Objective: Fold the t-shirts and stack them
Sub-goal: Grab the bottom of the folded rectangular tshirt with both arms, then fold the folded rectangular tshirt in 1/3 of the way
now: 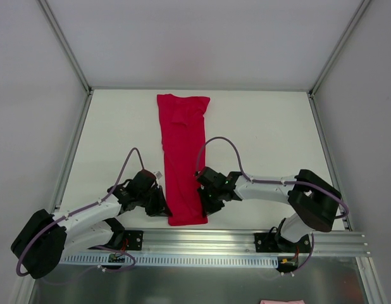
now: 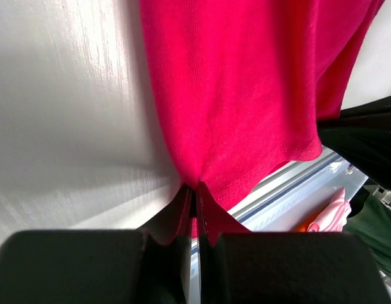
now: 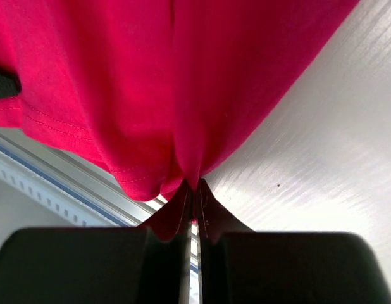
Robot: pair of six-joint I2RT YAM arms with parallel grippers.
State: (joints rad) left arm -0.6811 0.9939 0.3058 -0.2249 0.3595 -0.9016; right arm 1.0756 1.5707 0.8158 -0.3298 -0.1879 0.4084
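Note:
A crimson-red t-shirt (image 1: 183, 152) lies folded into a long narrow strip down the middle of the white table, from the far side to the near edge. My left gripper (image 1: 162, 204) is shut on the strip's left edge near its hem; the left wrist view shows the fabric (image 2: 246, 95) pinched at my gripper (image 2: 195, 190). My right gripper (image 1: 205, 201) is shut on the right edge at the same height; the right wrist view shows the cloth (image 3: 151, 82) gathered into my gripper (image 3: 194, 185).
A metal rail (image 1: 246, 244) runs along the table's near edge under the arm bases. White enclosure walls (image 1: 31, 114) stand left, right and behind. A pink cloth (image 1: 281, 301) shows below the rail at the bottom right.

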